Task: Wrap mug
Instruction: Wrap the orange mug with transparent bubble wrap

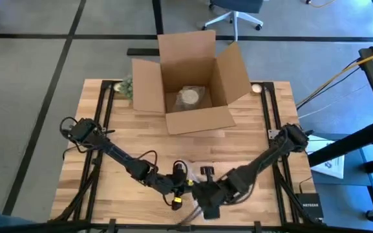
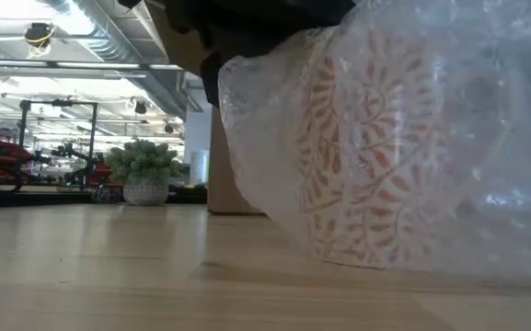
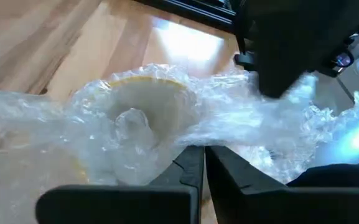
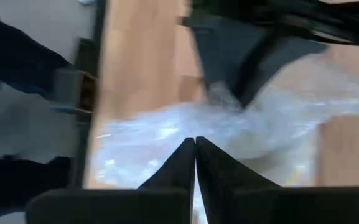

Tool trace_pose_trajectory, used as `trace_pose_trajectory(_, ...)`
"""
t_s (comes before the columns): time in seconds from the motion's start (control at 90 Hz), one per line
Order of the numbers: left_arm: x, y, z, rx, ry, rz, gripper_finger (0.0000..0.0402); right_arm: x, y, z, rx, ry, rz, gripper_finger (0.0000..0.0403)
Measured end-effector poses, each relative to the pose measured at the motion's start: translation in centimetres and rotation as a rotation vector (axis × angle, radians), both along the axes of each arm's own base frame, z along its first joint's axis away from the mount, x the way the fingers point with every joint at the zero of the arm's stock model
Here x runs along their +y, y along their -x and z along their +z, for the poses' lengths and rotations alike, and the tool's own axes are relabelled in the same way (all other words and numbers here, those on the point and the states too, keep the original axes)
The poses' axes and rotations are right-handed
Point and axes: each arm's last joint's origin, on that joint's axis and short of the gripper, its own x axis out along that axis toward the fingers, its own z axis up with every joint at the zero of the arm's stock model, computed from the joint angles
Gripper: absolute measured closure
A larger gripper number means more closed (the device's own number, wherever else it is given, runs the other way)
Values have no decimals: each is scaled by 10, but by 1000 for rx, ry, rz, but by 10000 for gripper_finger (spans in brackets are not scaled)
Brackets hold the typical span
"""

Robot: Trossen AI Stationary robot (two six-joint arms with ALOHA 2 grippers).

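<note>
Grey floor [image 1: 31, 97] w/ dark lines, office chair [image 1: 236, 14] behind table; ceiling lights [image 2: 26, 11] bright.

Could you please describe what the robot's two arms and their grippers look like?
Both arms are dark, slim and jointed, with thin black cables looping along them. The left gripper has yellow markings at its wrist. The right gripper is all black. In the wrist views, each has two flat, dark, tapering fingers.

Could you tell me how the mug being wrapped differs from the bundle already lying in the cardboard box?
The mug lies on the table near its front edge; the bundle sits inside the cardboard box at the back. The left claw and right claw are shut on the mug's bubble wrap; nothing touches the bundle. Both look wrapped in clear film.
</note>
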Motion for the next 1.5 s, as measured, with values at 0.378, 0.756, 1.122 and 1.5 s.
trace_pose_trajectory(0.378,-1,0,0,0,2,-7,402,-23,-12,-40,35,149,-124,402)
trace_pose_trajectory(0.756,-2,0,1,-17,-6,-18,402,-41,-18,-76,47,12,-125,402)
trace_pose_trajectory(1.122,-2,0,1,-15,-5,-20,402,-20,-2,18,44,12,-9,402)
trace_pose_trajectory(1.5,-2,0,1,-15,6,-14,402,-1,5,-14,-22,-7,-35,402)
